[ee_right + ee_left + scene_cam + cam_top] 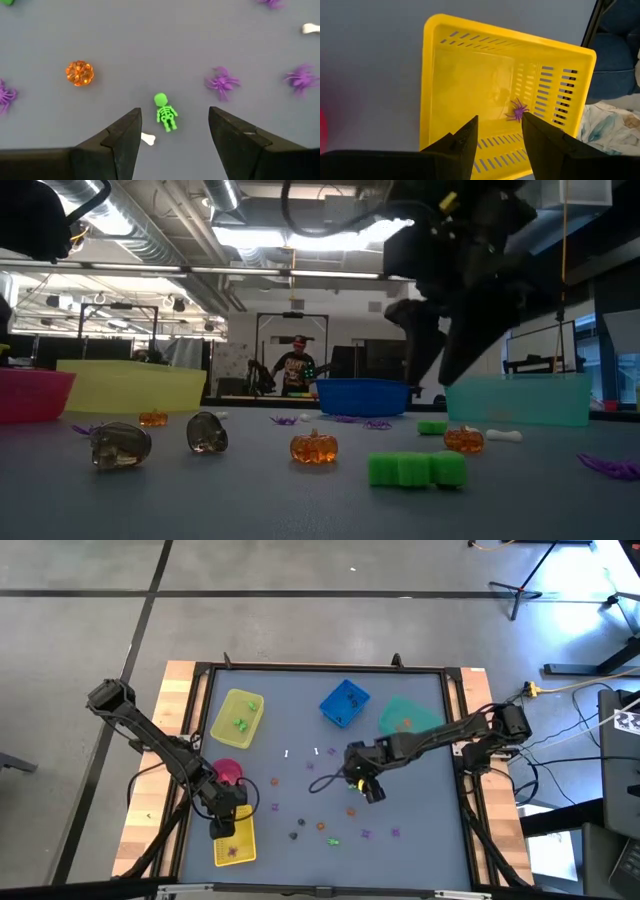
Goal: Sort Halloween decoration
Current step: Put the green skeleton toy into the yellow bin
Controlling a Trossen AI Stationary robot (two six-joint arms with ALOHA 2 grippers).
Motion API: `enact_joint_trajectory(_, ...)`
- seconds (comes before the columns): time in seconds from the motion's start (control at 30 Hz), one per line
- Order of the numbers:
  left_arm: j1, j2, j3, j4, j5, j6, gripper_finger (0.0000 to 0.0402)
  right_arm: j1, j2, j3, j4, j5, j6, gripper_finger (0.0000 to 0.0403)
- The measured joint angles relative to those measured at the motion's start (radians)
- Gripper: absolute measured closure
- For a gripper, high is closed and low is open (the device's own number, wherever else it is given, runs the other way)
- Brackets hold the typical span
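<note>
Halloween decorations lie scattered on the grey table: a green skeleton [165, 112], an orange pumpkin [79, 73], purple spiders [221, 81], a white bone [147, 138], and dark skulls [120, 445]. My right gripper [175, 130] hangs open above the skeleton, a finger on either side of it and touching nothing; it is over the table's middle [370, 792]. My left gripper [500, 135] is open over the near yellow basket [470, 90], where one purple spider [518, 110] lies on the basket's floor.
A second yellow bin [238, 718], a blue bin [344, 703] and a teal bin [408, 715] stand along the far side. A pink bowl [229, 771] sits at the left, by the left arm. Wooden rails [180, 700] frame the table.
</note>
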Motion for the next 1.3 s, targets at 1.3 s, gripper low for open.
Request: enact_joint_trajectory(1.3, 0.0, 0.0, 0.0, 0.002, -0.045, 0.0, 0.0265, -0.001, 0.0, -0.143, 0.21, -0.007, 0.041, 0.0277)
